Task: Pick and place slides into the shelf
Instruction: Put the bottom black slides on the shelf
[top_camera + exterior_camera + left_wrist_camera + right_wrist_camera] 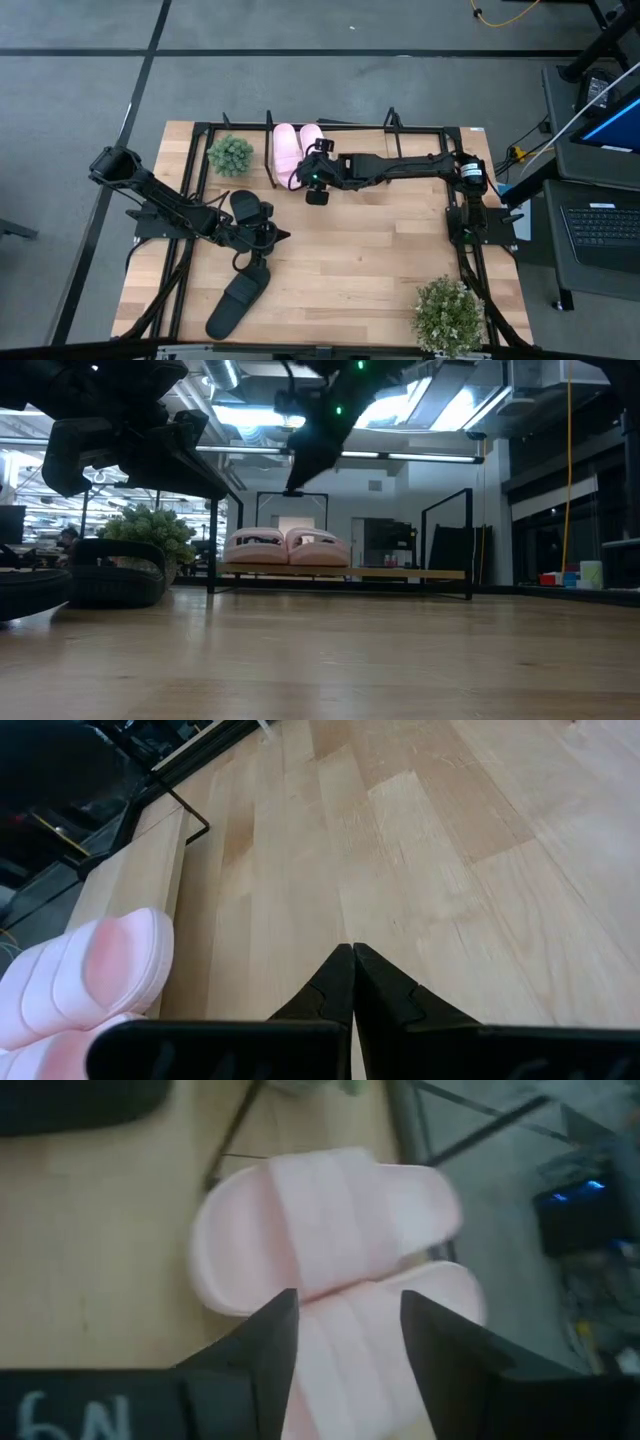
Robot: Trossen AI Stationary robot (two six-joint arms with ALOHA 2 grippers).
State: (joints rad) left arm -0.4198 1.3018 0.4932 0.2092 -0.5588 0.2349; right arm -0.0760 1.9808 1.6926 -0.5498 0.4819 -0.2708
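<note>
The right gripper [317, 185] hangs just above the two pale pink open-toe slide sandals [296, 152], its dark fingers [275, 1342] standing apart with nothing between them; the nearer pink sandal [380, 1350] shows below the gap, not gripped. Both pink sandals lie side by side, touching, on the light wooden board of the low black wire-frame shelf [345, 574], so that half of the task appears done. The left gripper [268, 232], fingers [335, 992] pressed together on nothing, sits beside the shelf's front edge, close to one black slide sandal [250, 209] resting on the table just in front of the shelf. The second black slide sandal [237, 301] lies well apart from the shelf, toward the table's near edge. Two placements therefore remain, in my judgement. A small green potted plant [230, 155] stands just beside the pink sandals; a larger bushy plant [449, 313] stands far from the shelf. The pale wooden plank tabletop [380, 260] is otherwise bare. Beyond it: grey floor, a laptop [604, 236], and ceiling strip lighting.
</note>
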